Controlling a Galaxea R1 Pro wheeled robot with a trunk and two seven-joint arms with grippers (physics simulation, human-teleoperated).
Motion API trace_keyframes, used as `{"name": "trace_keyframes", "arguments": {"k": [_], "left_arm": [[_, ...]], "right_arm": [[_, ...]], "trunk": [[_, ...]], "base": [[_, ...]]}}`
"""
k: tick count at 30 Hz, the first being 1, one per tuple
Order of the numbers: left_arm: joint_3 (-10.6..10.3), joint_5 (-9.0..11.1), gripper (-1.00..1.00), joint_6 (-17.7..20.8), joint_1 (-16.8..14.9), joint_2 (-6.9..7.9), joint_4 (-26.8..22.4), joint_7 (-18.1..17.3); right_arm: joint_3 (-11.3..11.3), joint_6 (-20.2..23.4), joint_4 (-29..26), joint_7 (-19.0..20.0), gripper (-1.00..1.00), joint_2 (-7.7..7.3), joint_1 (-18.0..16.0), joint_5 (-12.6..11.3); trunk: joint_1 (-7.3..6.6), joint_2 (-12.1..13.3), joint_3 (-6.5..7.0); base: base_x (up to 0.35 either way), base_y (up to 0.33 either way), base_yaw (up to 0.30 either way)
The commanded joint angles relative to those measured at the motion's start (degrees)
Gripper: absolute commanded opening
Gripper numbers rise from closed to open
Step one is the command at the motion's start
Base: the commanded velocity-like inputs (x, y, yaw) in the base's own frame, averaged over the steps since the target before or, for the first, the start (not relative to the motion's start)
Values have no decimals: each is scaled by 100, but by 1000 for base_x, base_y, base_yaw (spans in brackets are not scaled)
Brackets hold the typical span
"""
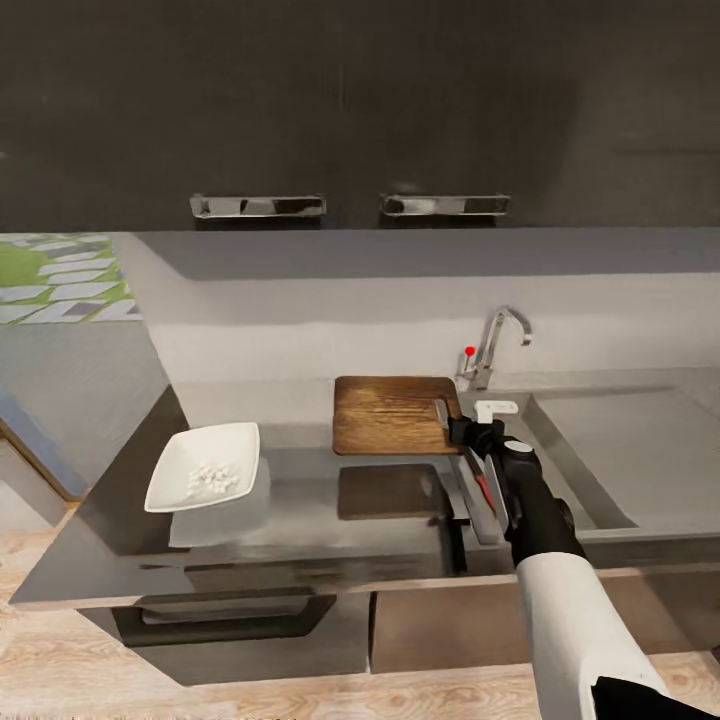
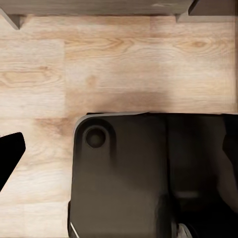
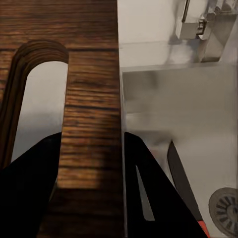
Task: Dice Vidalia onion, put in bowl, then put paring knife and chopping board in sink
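The dark brown chopping board [image 1: 390, 415] hovers just above the grey countertop [image 1: 300, 520], left of the sink [image 1: 640, 450], and casts a shadow below. My right gripper [image 1: 455, 425] is shut on its right end. In the right wrist view the gripper [image 3: 91, 136] has its two black fingers on either side of the board's [image 3: 91, 89] end strip, beside the slot handle. The paring knife [image 3: 181, 181] lies in the sink [image 3: 188, 114] near the round drain [image 3: 225, 210]. The white bowl [image 1: 170, 470] at the left holds diced onion [image 1: 213, 480]. My left gripper [image 2: 119, 148] hangs open over the floor.
A chrome tap [image 1: 495, 345] with a red knob stands at the sink's back left corner, just behind the board's right end. Dark wall cabinets hang above the counter. The left wrist view looks down on wooden floor and my dark base [image 2: 129, 178].
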Motion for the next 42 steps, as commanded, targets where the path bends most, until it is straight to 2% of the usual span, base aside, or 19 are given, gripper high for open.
{"name": "trace_keyframes", "arguments": {"k": [1, 6, 9, 10, 11, 14, 15, 18, 21, 22, 23, 25, 27, 32, 34, 37, 42], "left_arm": [[-49, 42, 100, -15, 0, 4, -8, 24], [-49, 42, 100, -15, 0, 4, -8, 26], [-49, 42, 100, -15, 0, 4, -9, 25], [-49, 42, 100, -15, 0, 4, -9, 24], [-49, 42, 100, -15, 0, 4, -8, 24], [-49, 42, 100, -15, 0, 4, -8, 24], [-49, 42, 100, -15, 0, 4, -8, 24], [-49, 42, 100, -15, 0, 4, -8, 24], [-49, 42, 100, -15, 0, 4, -8, 24], [-49, 42, 100, -15, 0, 4, -8, 24], [-49, 42, 100, -15, 0, 4, -8, 24], [-49, 42, 100, -15, 0, 4, -10, 24], [-49, 42, 100, -18, 0, 4, -14, 26], [-49, 42, 100, -23, 0, 9, -17, 25], [-49, 42, 100, -29, 0, 8, -17, 24], [-49, 42, 100, -31, 0, 5, -17, 24], [-49, 42, 100, -40, 0, 4, -25, 24]], "right_arm": [[-25, 24, -9, 24, -100, 22, -5, 61], [-33, 26, -2, -75, -100, 43, -8, 61], [-63, 26, 25, -320, -100, 46, -7, 67], [-74, 26, 33, -545, -100, 46, -5, 63], [-84, 26, 39, -1013, -100, 47, -4, 47], [-92, 26, 45, -2052, -100, 67, -4, -76], [-93, 26, 45, -2492, -100, 112, -5, -258], [-99, 26, 46, -3287, -100, 174, -5, -847], [-102, 1, 46, -4033, -100, 179, -6, -1602], [-106, -18, 46, -4339, -100, 174, -6, -1957], [-107, -25, 46, -4426, -100, 168, -6, -2067], [-136, -47, 46, -4827, -100, 135, -5, -2637], [-281, -51, 46, -4989, -100, 130, -6, -2826], [-1249, -59, 46, -5594, -100, 169, -3, -2985], [-1489, -171, 50, -5749, -100, 163, -3, -2982], [-1568, -388, 53, -6010, -100, 153, -4, -2975], [-1571, -543, 47, -7161, -100, 169, -8, -3007]], "trunk": [[3, -11, -10], [3, -11, -10], [3, -11, -10], [3, -11, -10], [3, -11, -10], [3, -11, -10], [3, -11, -10], [3, -11, -10], [3, -11, -10], [3, -11, -10], [3, -11, -10], [3, -11, -10], [3, -11, -10], [3, -11, -10], [3, -11, -10], [3, -11, -10], [3, -11, -10]], "base": [[0, -319, 208], [0, -165, 104], [0, -25, 15], [0, -11, 6], [0, -6, 3], [0, -2, 1], [0, 0, 0], [0, 0, 0], [0, 0, 0], [0, 0, 0], [0, 0, 0], [0, 0, 0], [0, 0, 0], [0, 0, 0], [0, 0, 0], [0, 0, 0], [0, 0, 0]]}}
